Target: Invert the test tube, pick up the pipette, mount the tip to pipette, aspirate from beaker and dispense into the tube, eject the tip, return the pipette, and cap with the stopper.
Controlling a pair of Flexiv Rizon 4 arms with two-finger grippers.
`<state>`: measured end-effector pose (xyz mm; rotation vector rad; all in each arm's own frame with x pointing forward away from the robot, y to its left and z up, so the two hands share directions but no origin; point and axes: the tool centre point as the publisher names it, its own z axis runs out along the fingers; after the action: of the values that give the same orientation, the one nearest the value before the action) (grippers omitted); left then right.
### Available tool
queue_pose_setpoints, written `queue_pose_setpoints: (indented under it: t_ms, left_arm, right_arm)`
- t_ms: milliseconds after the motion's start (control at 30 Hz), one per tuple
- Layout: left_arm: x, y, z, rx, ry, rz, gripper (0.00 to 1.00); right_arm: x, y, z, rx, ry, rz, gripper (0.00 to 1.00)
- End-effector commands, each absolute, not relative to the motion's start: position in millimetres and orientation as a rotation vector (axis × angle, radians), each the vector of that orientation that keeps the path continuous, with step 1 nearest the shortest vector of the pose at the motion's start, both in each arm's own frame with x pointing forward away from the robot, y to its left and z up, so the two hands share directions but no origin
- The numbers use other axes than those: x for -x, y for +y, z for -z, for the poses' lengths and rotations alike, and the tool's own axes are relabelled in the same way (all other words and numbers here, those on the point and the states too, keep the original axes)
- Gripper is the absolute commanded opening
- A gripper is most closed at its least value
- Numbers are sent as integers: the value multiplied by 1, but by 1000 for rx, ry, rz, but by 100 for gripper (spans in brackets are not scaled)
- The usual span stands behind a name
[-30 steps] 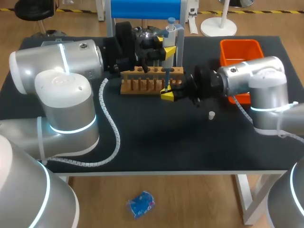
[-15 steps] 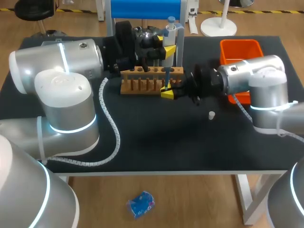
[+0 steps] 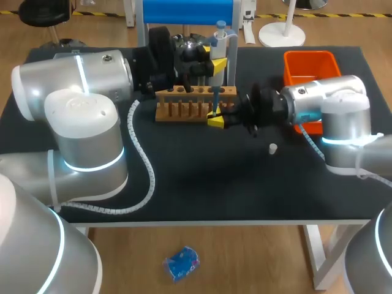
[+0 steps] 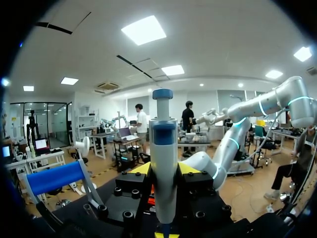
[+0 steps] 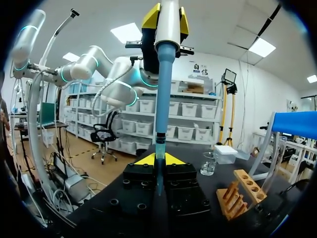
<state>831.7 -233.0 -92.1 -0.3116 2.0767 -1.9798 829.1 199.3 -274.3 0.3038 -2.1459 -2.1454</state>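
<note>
- The pipette tip (image 5: 159, 148) stands upright in the right gripper (image 3: 215, 120), just in front of the wooden rack (image 3: 195, 103). Its clear plastic is hard to make out, and from above it is mostly hidden by the yellow tips.
- The pipette (image 3: 218, 46) hangs upright over it. Its pale blue shaft (image 5: 161, 99) runs down into the clear tip, but how far it goes in cannot be told.
- The left gripper (image 3: 217, 64) is clamped on the pipette body from two sides. In the left wrist view the body covers the gap between the fingers.
- The right gripper's jaws stand close together, pinching the pipette tip. The right arm comes in level from the right.
- The beaker (image 5: 208, 163) stands beyond the rack and shows only in the right wrist view. From above, the left arm covers that spot.
- A small white stopper (image 3: 273, 147) lies alone on the black table (image 3: 202, 190), near the right arm.
- An orange bin (image 3: 309, 64) sits at the far right, partly hidden behind the right arm.
</note>
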Motion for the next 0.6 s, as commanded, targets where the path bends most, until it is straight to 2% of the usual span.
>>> queue_pose_setpoints:
  t_ms: [33, 600]
  left_arm:
    - [-832, -234, 98, 315, 2072, 1980, 0]
    - [-832, -234, 98, 315, 2072, 1980, 0]
  right_arm:
    - [-828, 198, 265, -302, -2149, 2145, 0]
    - [-827, 198, 262, -338, -2187, 2119, 0]
